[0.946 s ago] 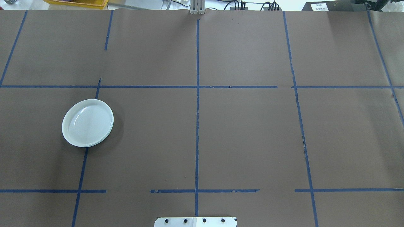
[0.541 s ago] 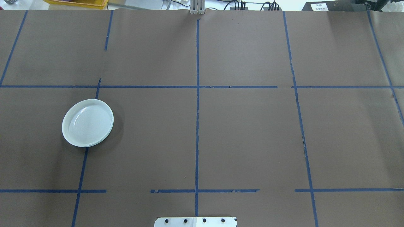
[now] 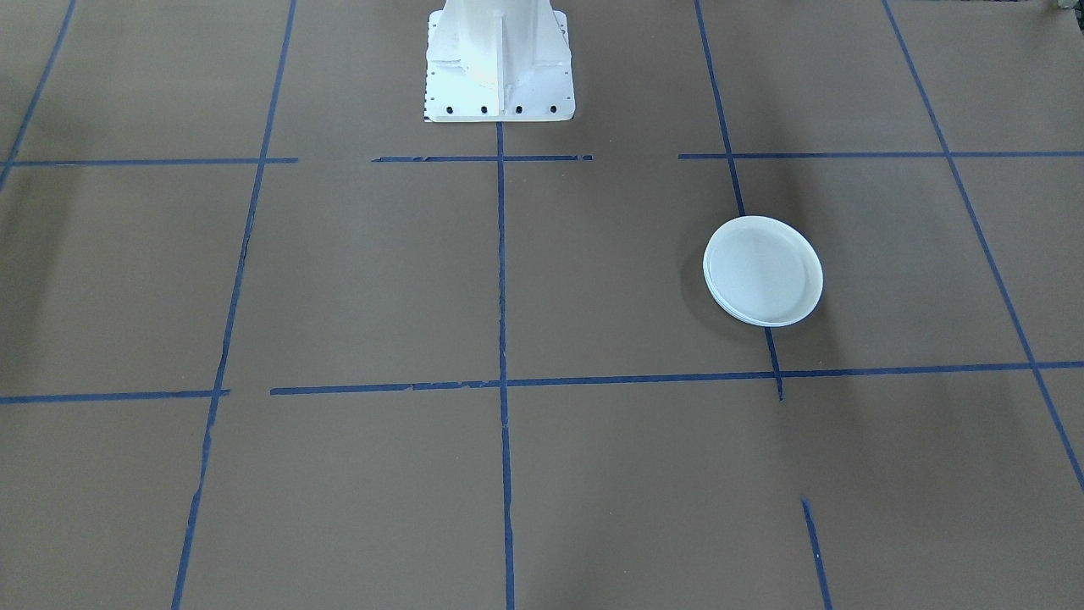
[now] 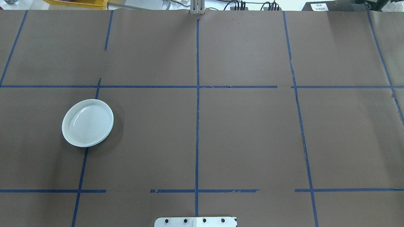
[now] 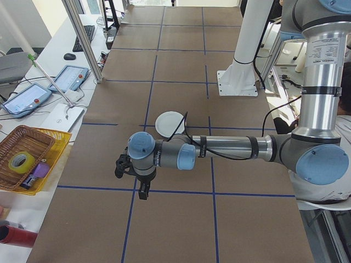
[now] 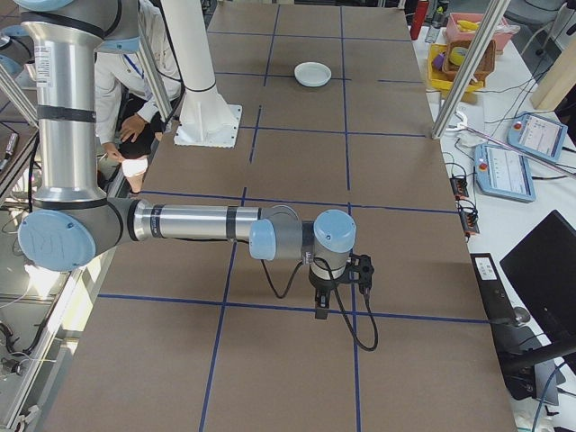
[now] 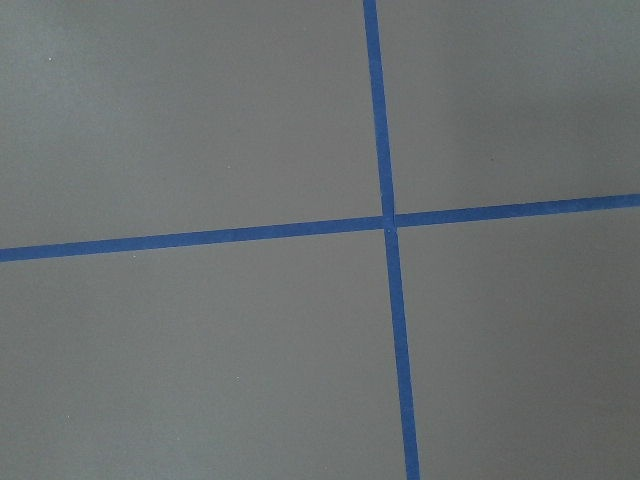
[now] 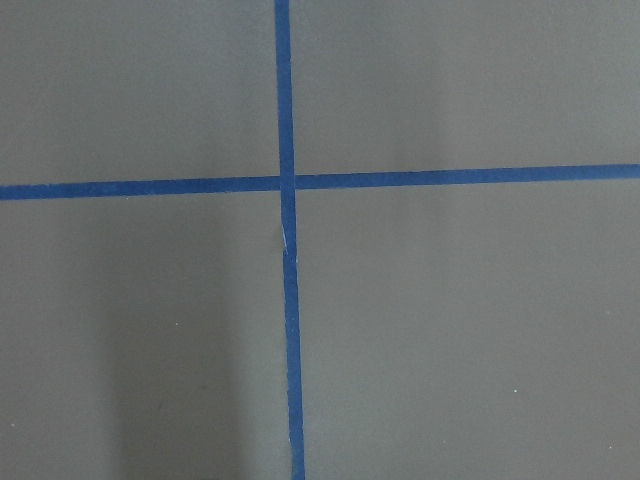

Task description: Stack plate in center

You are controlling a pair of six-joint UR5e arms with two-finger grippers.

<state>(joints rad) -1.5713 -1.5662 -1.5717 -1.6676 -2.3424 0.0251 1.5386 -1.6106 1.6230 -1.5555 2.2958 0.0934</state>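
Observation:
A pale plate [image 4: 87, 123] lies on the brown table on my left side, also seen in the front view [image 3: 763, 270] and small in both side views [image 5: 169, 124] [image 6: 312, 74]. Its top face shows faint concentric rings. My left gripper [image 5: 142, 193] hangs over a tape crossing, well short of the plate. My right gripper [image 6: 320, 310] hangs over another crossing. Whether either is open or shut, I cannot tell. Both wrist views show only table and tape.
Blue tape lines [image 4: 197, 126] divide the table into squares. The white robot pedestal [image 3: 498, 59] stands at the table's robot side. A basket with tape rolls [image 5: 24, 156] and tablets [image 5: 68, 78] sit beside the table. A person [image 6: 126, 90] crouches next to the pedestal.

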